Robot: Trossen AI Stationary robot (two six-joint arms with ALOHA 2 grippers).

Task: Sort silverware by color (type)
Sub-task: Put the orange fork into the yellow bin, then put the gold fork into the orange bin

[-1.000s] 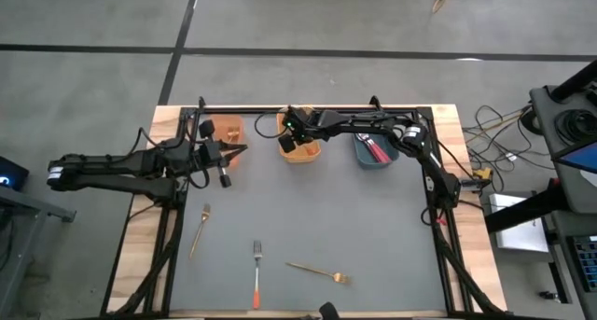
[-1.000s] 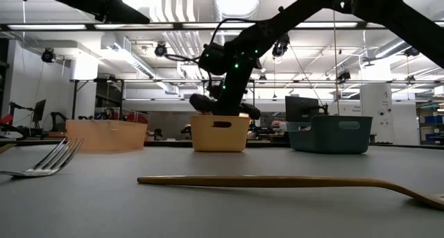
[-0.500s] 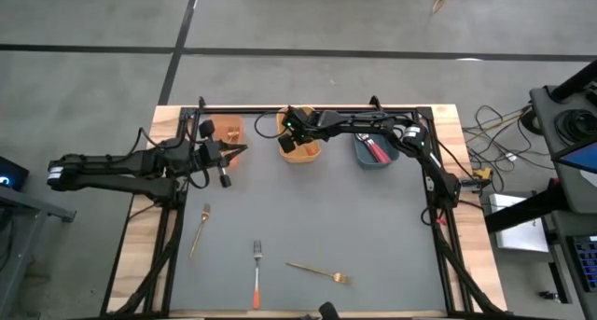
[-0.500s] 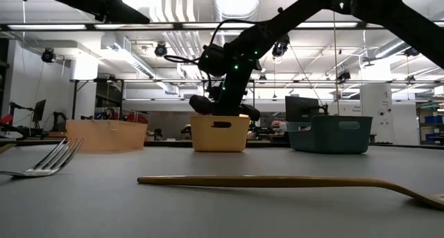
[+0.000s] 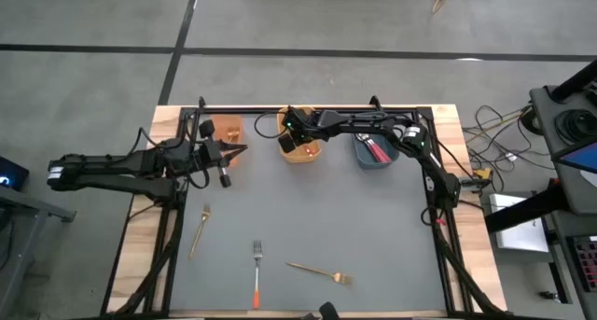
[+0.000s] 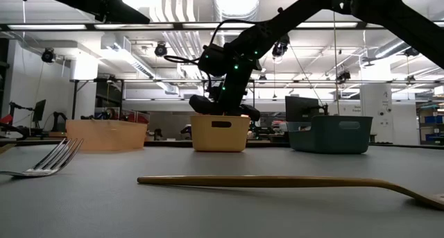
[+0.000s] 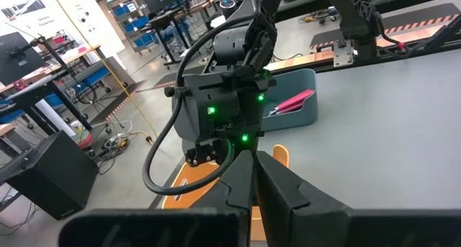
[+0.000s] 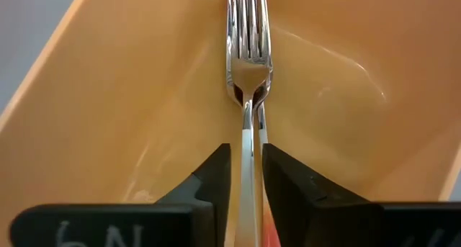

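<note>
My right gripper [image 5: 298, 141] hangs over the middle yellow-orange bin [image 5: 310, 153], pointing down into it. Its fingers stand a narrow gap apart. A silver-tined fork [image 8: 247, 67] lies in the bin with its tines on the bin's floor and its neck between the fingers. A second neck shows just under it. My left gripper [image 5: 242, 149] hovers shut and empty beside the pale orange bin [image 5: 229, 127]. A gold fork [image 5: 198, 231], an orange-handled fork [image 5: 256, 277] and another gold fork [image 5: 319, 271] lie flat on the grey mat. My right gripper's fingers [image 8: 216, 171] come from above, slanting down, one on either side of the fork's neck [image 8: 247, 142] and along the fork. A slit shows between the neck and one finger. I cannot tell whether the other finger touches it. The tines lie on the bin's floor.
A blue bin [image 5: 375, 153] holding red-pink-handled forks [image 7: 294, 101] stands at the far right of the row. All three bins line the mat's far edge. The mat's middle is bare between the bins and the three forks near the front edge.
</note>
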